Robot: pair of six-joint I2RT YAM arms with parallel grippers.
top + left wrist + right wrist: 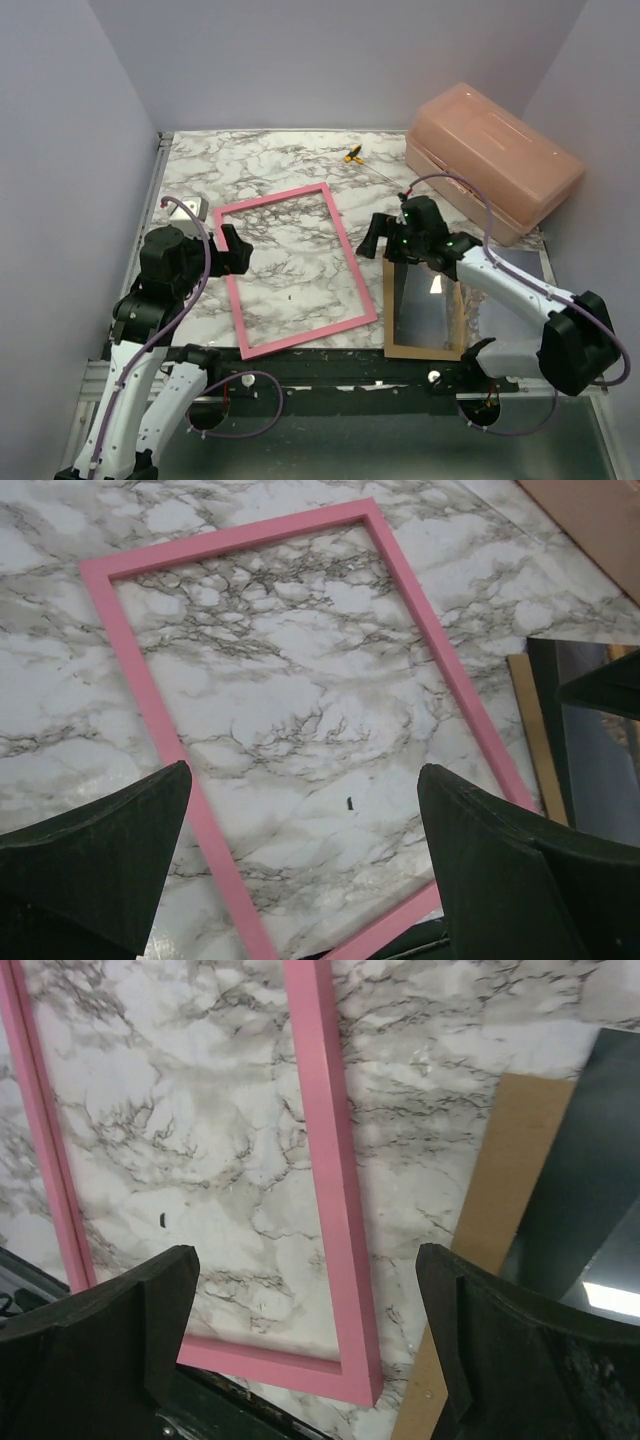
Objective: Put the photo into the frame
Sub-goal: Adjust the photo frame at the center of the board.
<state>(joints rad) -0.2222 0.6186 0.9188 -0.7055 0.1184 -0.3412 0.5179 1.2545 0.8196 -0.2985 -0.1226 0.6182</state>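
The pink frame (350, 270) lies flat on the marble table, with marble showing through its opening. My left gripper (235, 250) hovers open at the frame's left rail near the far left corner. In the left wrist view the rail (130, 670) runs under the open left gripper (305, 780). My right gripper (376, 238) hangs open just right of the frame. The right wrist view shows the right rail (325, 1130) and near corner below the empty right gripper (307, 1260). A dark glossy sheet (425, 310) lies on a brown board (392, 320). I cannot tell whether that sheet is the photo.
A salmon plastic box (495, 160) stands at the back right. A small yellow and black object (353, 154) lies at the back centre. The small silvery block (190, 207) at the left is the camera on my left wrist. Purple walls enclose the table, and its near edge is a dark strip.
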